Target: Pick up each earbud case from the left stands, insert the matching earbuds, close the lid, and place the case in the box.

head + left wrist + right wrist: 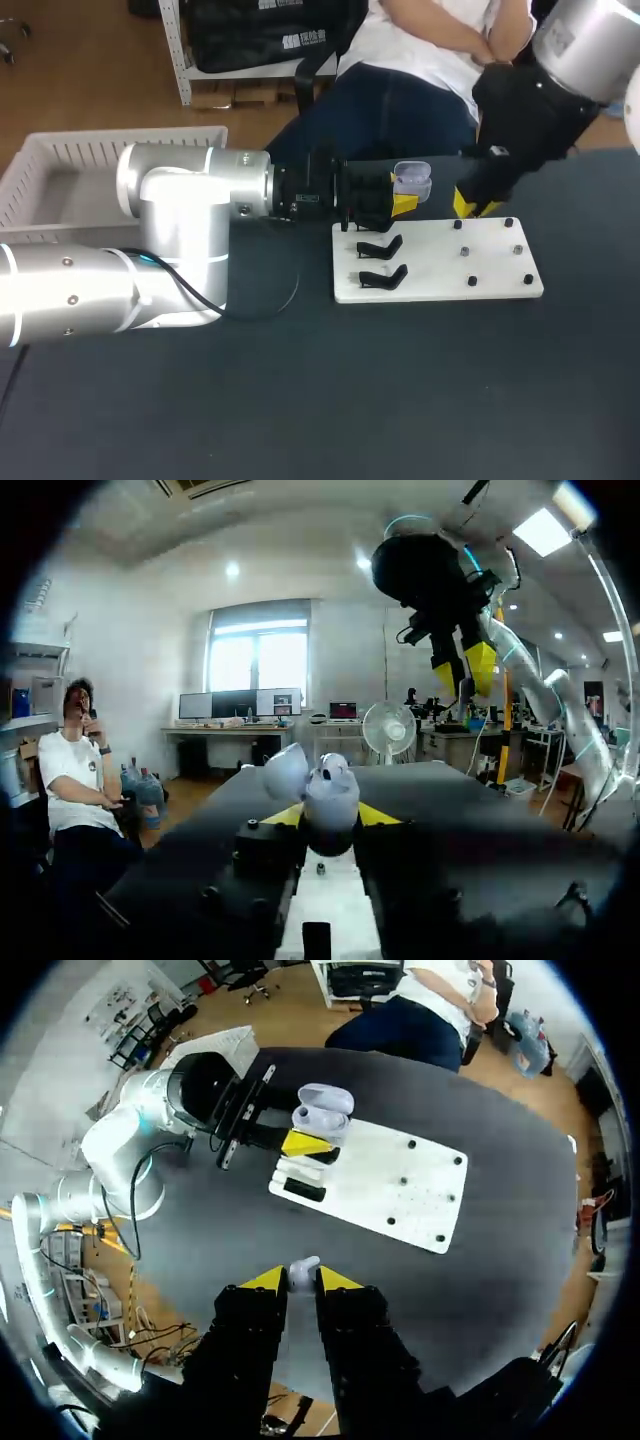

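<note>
We are at a robotics lab bench. Two silver jointed arms, the left arm (180,215) and the right arm (590,40), reach over a dark table (400,400), and a black cable (285,295) trails from the left one. On the table lies a white fixture board (500,285) fitted with black stands (382,247) and small pegs (466,252). A white plastic basket (60,150) sits at the far left corner.

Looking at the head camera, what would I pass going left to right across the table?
white basket → left arm's silver elbow joint → open earbud case held in the left gripper → right gripper, holding an earbud. The white stand board spans under both grippers, so it is left out.
</note>
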